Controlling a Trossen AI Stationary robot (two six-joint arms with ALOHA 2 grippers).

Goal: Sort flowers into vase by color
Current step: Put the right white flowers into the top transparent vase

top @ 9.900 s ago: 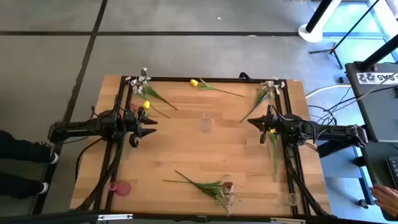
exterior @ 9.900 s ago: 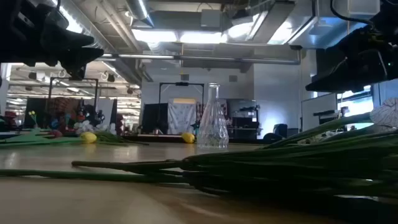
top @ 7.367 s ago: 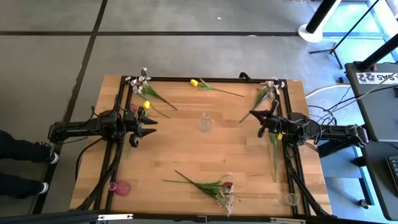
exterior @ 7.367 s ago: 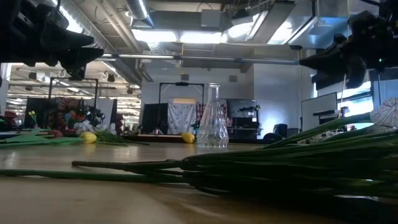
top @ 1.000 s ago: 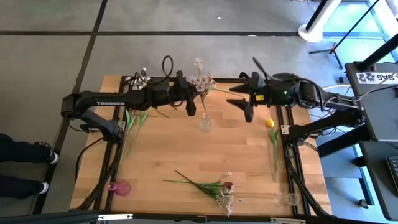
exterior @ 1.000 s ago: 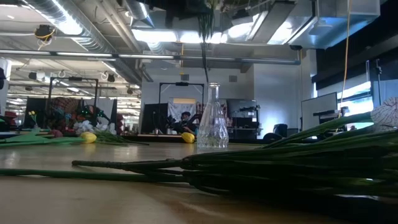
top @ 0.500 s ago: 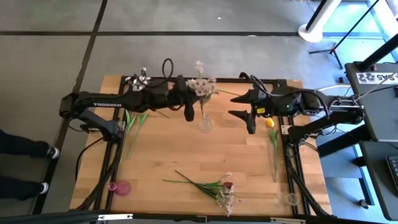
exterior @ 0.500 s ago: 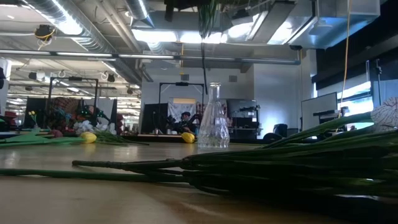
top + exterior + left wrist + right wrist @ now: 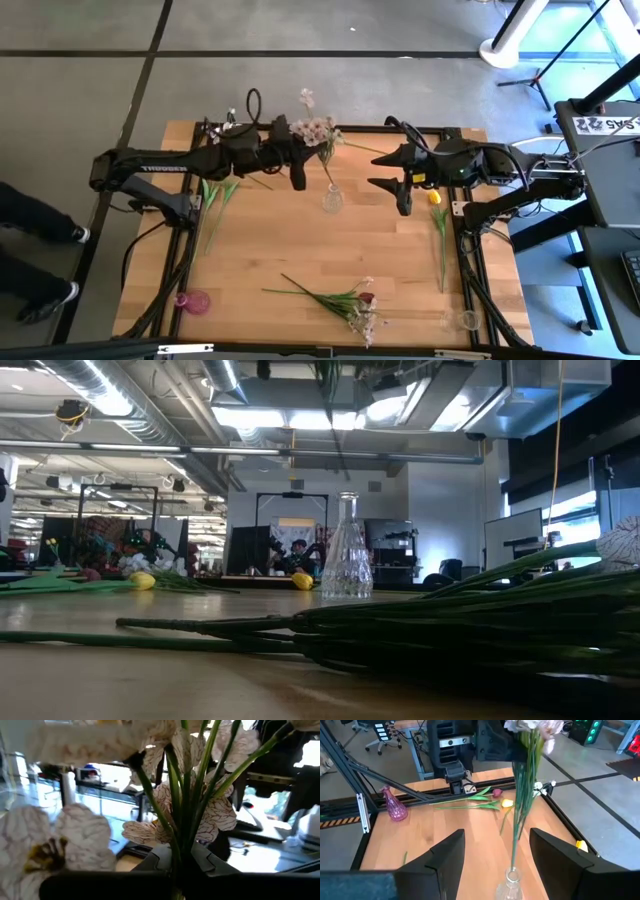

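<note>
Left claw (image 9: 297, 178) clamped on a white flower spray (image 9: 318, 130), stems hanging over the clear vase (image 9: 331, 198) near the worktop's (image 9: 270, 260) far edge. Right claw (image 9: 397, 183) beside the vase, fingers spread, empty.

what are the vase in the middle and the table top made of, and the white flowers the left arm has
Clear vase: looks like cut glass or clear plastic, see-through with faceted ridges catching light. Table top: light wood planks with visible grain and seams, matte. White spray in the left gripper: probably fabric petals, printed veins, on smooth green plastic-looking stems.
</note>
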